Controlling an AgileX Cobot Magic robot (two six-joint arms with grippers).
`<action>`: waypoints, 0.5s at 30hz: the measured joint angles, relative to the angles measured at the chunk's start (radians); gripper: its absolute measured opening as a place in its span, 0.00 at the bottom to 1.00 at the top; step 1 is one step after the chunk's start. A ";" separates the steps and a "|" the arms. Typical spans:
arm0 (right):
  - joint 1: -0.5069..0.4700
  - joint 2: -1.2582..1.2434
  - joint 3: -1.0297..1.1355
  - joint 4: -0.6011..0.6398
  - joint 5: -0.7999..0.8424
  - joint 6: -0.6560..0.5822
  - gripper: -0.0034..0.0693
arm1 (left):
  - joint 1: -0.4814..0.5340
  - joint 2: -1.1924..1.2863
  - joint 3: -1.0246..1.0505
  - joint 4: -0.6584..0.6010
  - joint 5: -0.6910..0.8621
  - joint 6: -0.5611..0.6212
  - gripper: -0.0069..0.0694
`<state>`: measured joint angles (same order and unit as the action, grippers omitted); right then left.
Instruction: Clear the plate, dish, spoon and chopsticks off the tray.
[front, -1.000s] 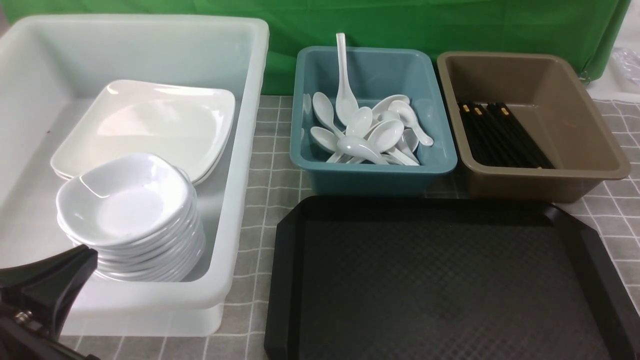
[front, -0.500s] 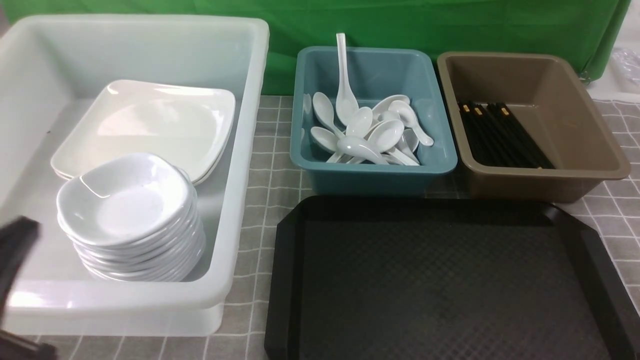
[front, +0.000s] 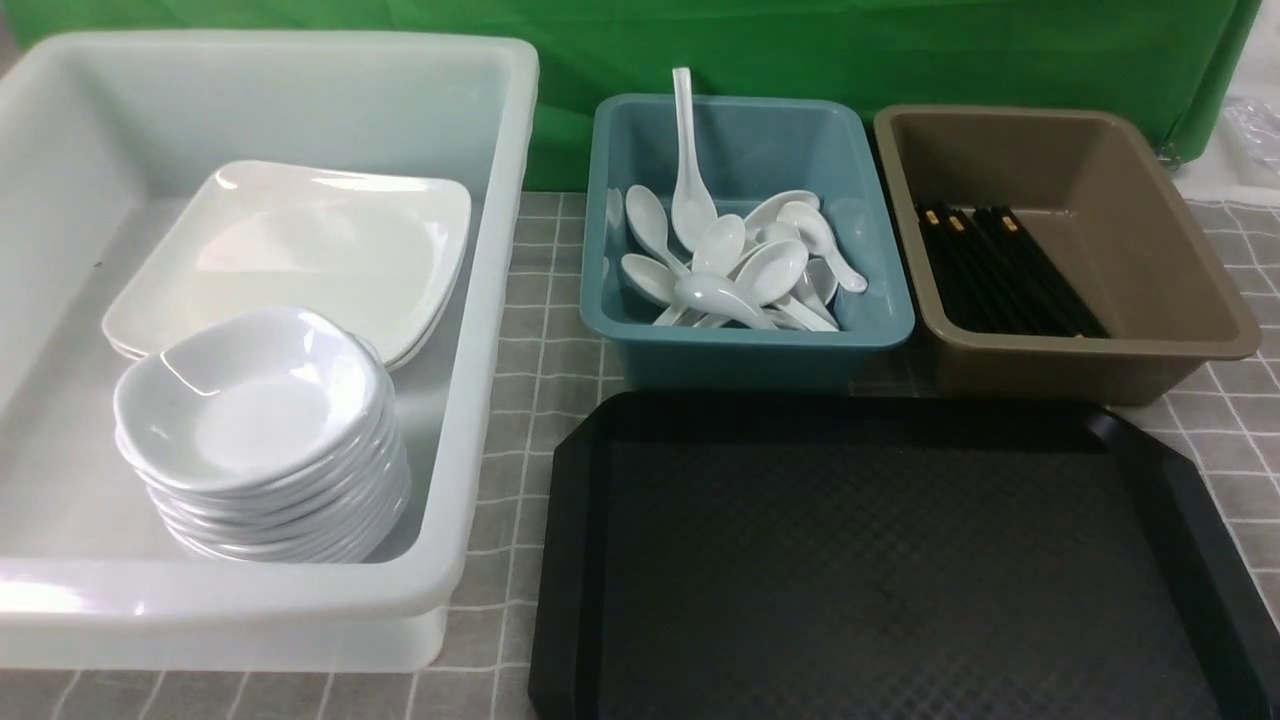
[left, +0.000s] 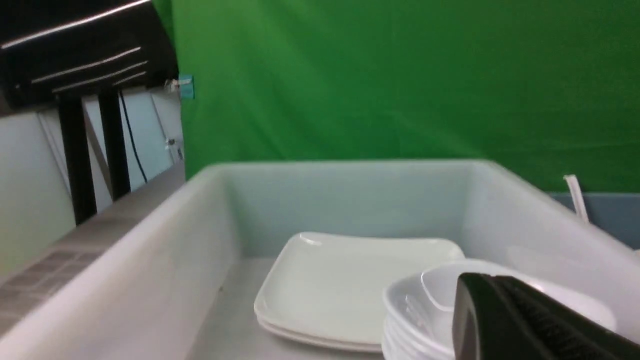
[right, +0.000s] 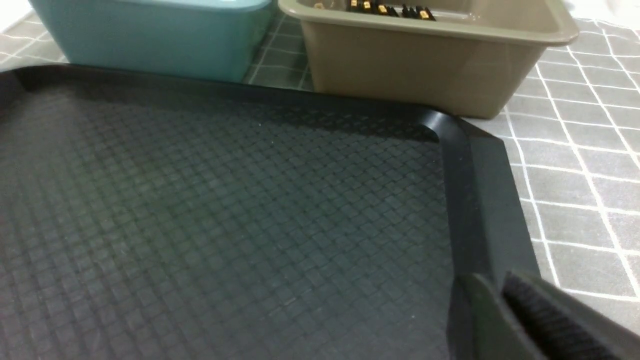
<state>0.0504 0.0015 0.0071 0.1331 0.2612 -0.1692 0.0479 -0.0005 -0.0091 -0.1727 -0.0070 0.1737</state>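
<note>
Big black diamond-textured plastic tray (front: 890, 560) sits bare; glossy white stuff's binned, slippery, grab by rims. Left gripper (left: 525, 320) is closed, right gripper (right: 530, 320) can't tell.

A table under a grey cloth (front: 545, 340) with white grid lines carries four things: a white tub (front: 480, 300) on the left, a teal tub (front: 740, 355) and a brown tub (front: 1080, 370) side by side at the back, and the black tray (front: 570, 560) just before them.
</note>
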 joint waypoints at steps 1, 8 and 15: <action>0.000 0.000 0.000 0.000 0.000 0.000 0.21 | 0.001 0.000 0.007 0.000 0.007 -0.004 0.10; 0.000 0.000 0.000 0.000 0.000 0.000 0.23 | 0.002 0.000 0.016 0.005 0.252 -0.029 0.10; 0.000 0.000 0.000 0.000 0.000 0.000 0.25 | 0.002 0.000 0.016 0.006 0.264 -0.051 0.10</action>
<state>0.0504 0.0014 0.0071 0.1331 0.2613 -0.1692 0.0495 -0.0005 0.0065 -0.1671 0.2573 0.1228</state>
